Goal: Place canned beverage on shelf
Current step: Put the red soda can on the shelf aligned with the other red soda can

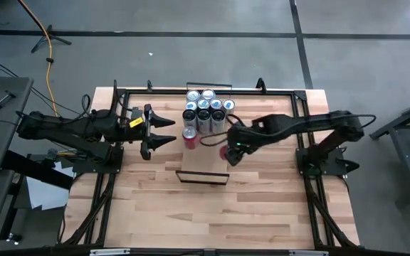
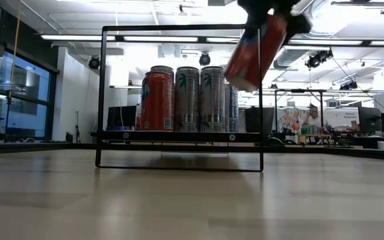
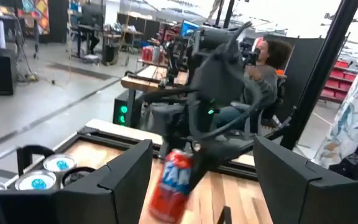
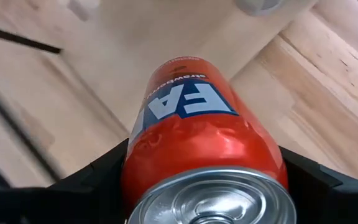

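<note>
red can (image 4: pixel 204 149) sits clamped between right gripper (image 4: pixel 205 180) fingers (image 4: pixel 95 174), tilted above shelf (image 1: pixel 203 162).

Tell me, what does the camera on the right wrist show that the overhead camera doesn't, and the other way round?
Only the right wrist view shows the red can's silver lid and blue-and-white lettering up close, with the right gripper's dark fingers pressed against both its sides. Only the high view shows the whole scene: the left gripper open and empty, and the cluster of cans on the shelf. Both show the held can above light wood.
</note>
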